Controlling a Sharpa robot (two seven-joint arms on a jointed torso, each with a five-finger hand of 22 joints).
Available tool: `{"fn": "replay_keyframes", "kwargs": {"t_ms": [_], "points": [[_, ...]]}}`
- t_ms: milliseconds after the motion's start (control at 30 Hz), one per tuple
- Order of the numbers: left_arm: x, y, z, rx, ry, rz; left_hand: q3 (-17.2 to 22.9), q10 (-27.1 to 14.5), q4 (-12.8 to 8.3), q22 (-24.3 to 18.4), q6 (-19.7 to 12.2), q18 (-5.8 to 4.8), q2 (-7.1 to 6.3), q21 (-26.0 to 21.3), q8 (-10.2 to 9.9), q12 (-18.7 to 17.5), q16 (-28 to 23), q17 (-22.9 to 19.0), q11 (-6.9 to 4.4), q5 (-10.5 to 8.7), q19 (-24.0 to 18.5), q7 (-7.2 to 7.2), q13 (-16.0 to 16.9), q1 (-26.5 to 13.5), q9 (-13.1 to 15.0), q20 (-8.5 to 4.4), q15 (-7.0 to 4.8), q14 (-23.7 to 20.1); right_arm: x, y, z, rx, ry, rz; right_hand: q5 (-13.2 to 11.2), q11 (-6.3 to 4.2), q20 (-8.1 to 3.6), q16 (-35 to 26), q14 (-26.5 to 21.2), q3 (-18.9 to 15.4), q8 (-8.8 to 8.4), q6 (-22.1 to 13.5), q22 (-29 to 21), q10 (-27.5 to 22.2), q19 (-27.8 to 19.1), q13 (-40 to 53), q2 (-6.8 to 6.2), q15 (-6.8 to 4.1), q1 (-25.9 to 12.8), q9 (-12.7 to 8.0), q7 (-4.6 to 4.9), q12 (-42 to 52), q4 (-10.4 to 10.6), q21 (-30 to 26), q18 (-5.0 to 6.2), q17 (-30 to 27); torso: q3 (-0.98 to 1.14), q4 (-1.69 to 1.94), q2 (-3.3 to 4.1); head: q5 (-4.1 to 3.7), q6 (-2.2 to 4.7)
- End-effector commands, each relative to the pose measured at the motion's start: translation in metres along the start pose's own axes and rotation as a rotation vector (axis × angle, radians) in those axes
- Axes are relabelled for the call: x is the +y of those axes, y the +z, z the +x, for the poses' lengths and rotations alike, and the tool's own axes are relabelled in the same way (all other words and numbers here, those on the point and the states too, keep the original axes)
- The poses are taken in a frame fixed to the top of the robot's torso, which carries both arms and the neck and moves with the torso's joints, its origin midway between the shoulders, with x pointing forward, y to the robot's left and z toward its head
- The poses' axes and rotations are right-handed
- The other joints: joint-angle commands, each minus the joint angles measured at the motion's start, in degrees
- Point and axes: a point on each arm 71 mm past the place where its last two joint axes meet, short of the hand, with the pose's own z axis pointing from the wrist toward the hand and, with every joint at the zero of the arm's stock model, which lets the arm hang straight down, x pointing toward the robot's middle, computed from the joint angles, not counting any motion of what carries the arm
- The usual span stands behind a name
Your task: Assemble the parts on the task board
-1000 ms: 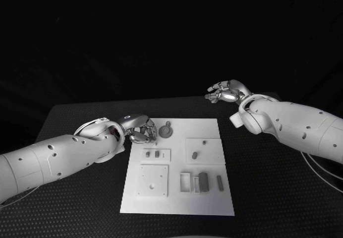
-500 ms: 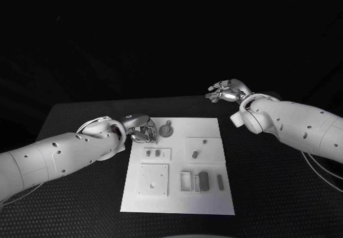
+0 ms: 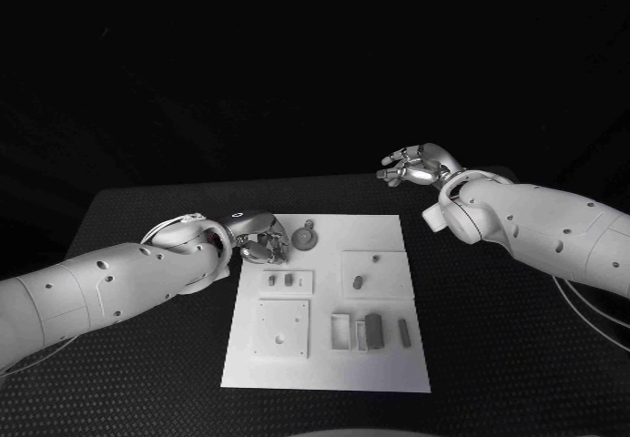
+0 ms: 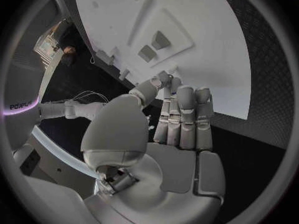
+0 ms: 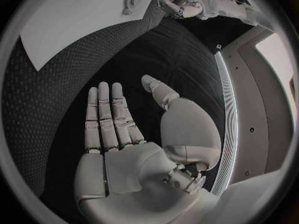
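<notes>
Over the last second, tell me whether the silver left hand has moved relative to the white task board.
Yes. The left hand has shifted slightly to the right and nearer the robot.

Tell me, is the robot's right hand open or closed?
Partly open. The right hand has its fingers loosely bent, holding nothing, above the black table.

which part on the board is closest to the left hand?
The round gear-like part at the board's far edge, right beside the left hand; the other parts lie nearer the robot.
</notes>
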Motion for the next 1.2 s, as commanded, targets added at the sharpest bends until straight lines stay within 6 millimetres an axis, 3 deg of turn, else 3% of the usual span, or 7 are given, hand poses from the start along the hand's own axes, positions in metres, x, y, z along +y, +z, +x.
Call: {"fn": "replay_keyframes", "kwargs": {"t_ms": [33,1200], "points": [[-0.0030,0.0008,0.0018,0.019,0.001,0.009,0.31,0.50,0.01,-0.05,0.25,0.76,0.59,-0.20,0.20,-0.16,0.12,0.07,0.10,0.11,-0.11,-0.03,0.10,0.01,0.08,-2.29,-0.39,0.15,0.0012,0.0001,0.0012,0.011,0.001,-0.012,0.21,4.31,0.12,-0.19,0.09,-0.20,0.26,0.53,0.10,-6.92,0.32,-0.07,0.18,0.47,-0.22,-0.09,1.48,0.36,-0.06,-0.34,-0.63,0.09,-0.01,0.02,0.01,-0.01,-0.06],[-0.0017,0.0036,0.0074,0.059,0.022,-0.002,0.35,0.62,-0.02,0.01,0.22,0.69,0.65,-0.22,0.20,-0.29,0.18,0.13,0.09,0.03,-0.14,-0.02,0.10,0.03,0.03,-2.34,-0.41,0.15,0.0015,0.0007,0.0018,0.011,0.001,-0.013,0.21,4.31,0.13,-0.25,0.10,-0.20,0.30,0.51,0.25,-6.94,0.38,-0.11,0.19,0.47,-0.21,-0.15,1.48,0.40,-0.08,-0.52,-0.62,0.14,-0.03,-0.03,-0.01,-0.10,-0.58]]}}
